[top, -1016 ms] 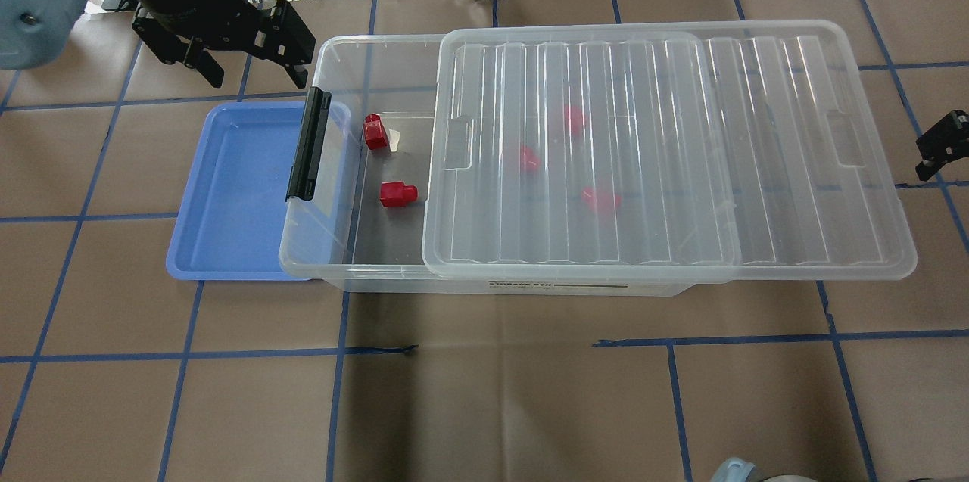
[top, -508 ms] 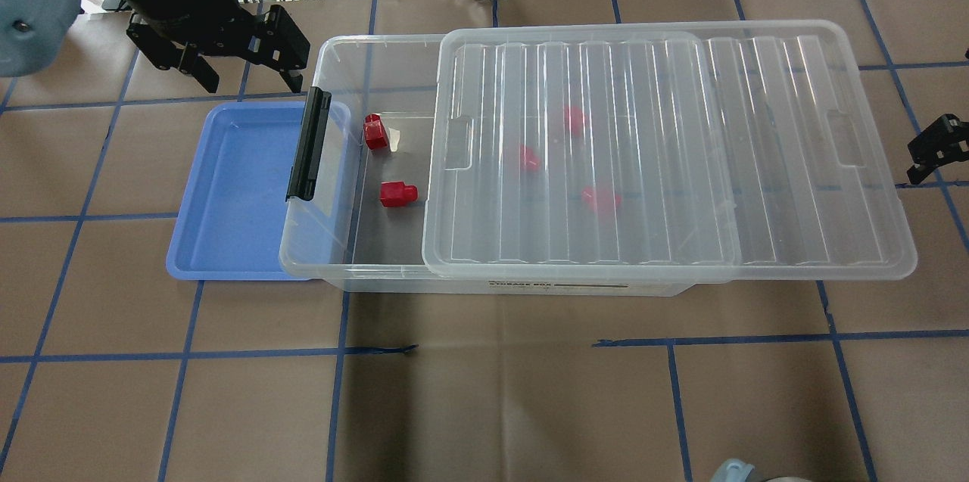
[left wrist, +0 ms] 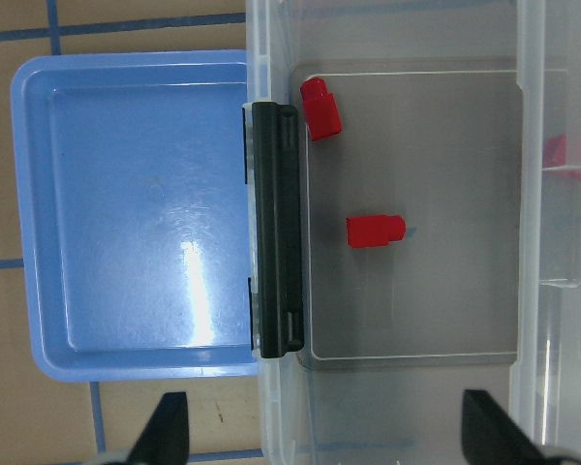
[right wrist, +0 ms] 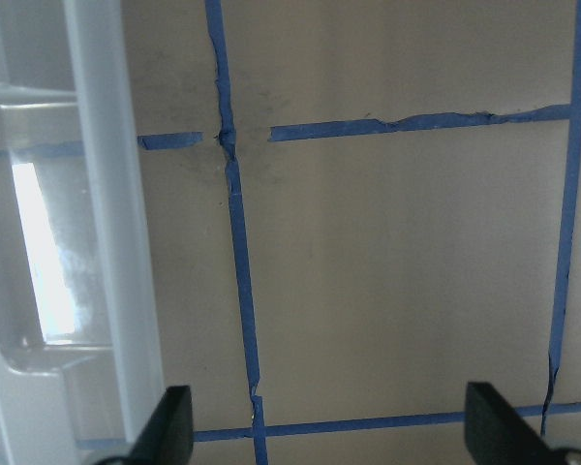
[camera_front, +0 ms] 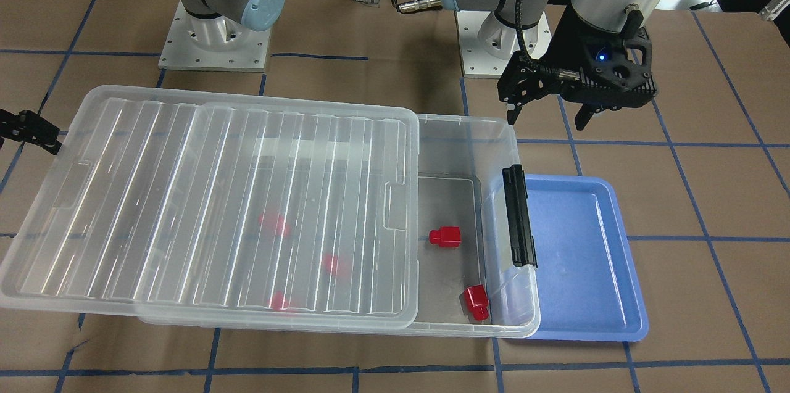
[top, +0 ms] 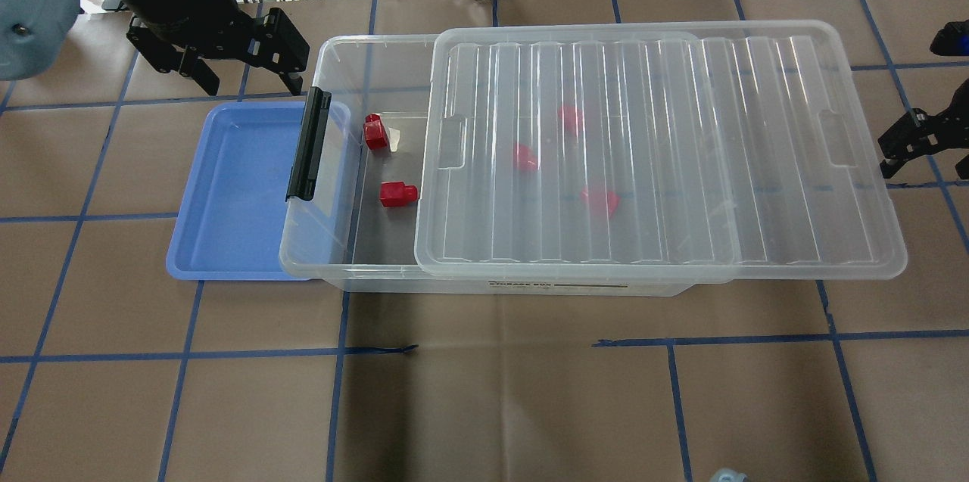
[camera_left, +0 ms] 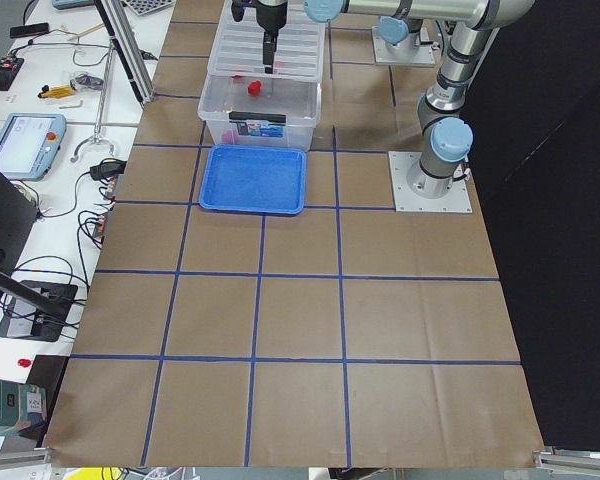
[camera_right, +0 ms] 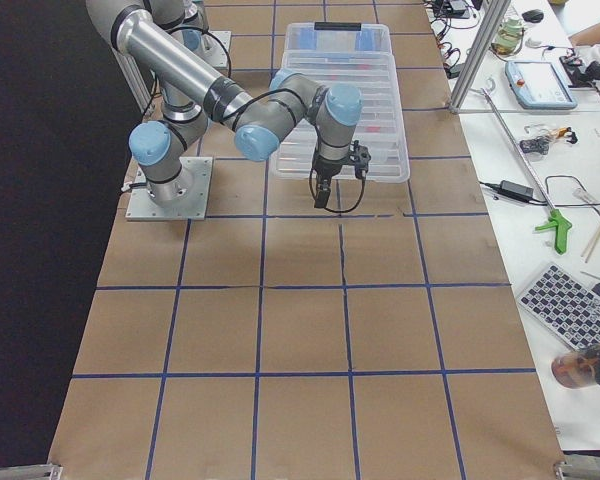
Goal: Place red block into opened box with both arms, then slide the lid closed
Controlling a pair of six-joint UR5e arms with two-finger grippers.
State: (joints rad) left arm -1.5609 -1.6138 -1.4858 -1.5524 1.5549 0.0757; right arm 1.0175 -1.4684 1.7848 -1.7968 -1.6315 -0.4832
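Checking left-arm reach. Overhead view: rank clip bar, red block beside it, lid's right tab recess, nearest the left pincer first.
1. Black clip bar, left end of the box, beside the left pincer.
2. Red block, inside, by the clip.
3. Tab recess, far right end of the lid.

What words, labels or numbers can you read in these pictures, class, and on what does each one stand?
"STORAGE BOX": faint, on the label strip along the long side wall of the box, in the overhead view.
The rest of that strip: too small to read.
The coloured sticker on the box's short end, in the exterior left view: too blurred to read.
The keypad on the side bench: too small to read.
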